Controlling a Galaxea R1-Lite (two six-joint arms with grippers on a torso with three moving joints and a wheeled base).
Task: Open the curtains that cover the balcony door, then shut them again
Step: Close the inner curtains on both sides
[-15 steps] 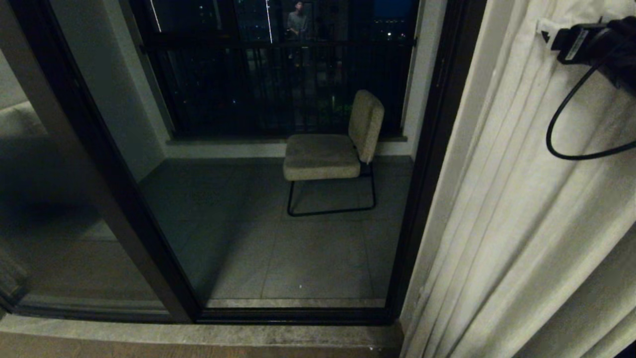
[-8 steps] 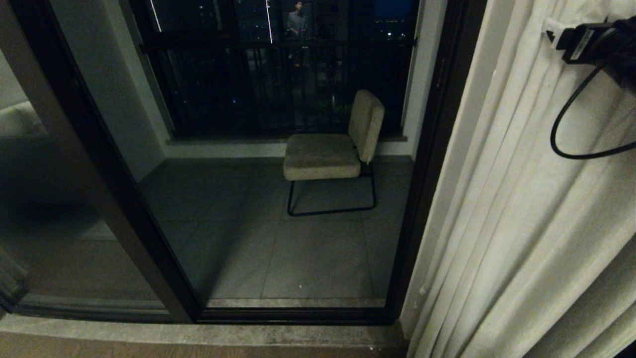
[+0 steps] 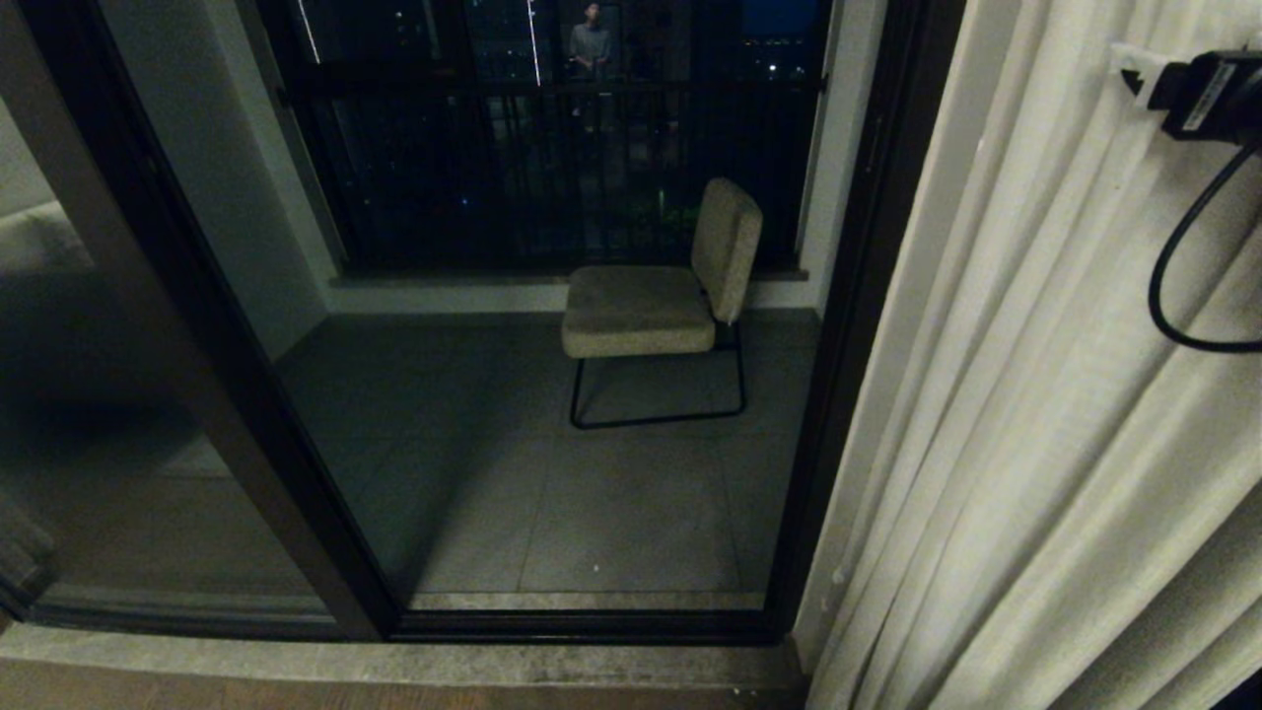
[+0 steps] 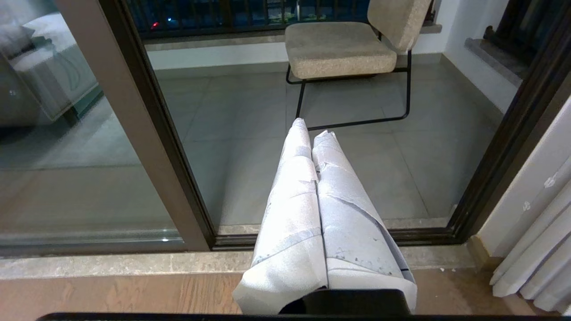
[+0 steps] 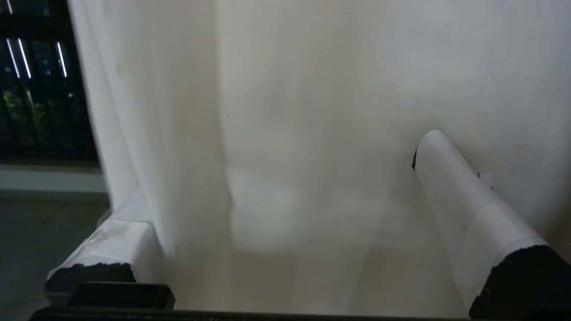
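Curtains (image 3: 1035, 414) bunched at right, balcony door (image 3: 552, 345) glass uncovered — opening half looks done. Right end effector (image 5: 285, 214) spread wide, fabric between fingers, nothing clamped. Left end effector (image 4: 317, 133) fully closed, empty, parked low. Left — grip, drag curtains back across door.

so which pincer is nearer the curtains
Right. The right pincer is open with the curtains folds between its fingers; the left pincer is shut, off by the balcony door.
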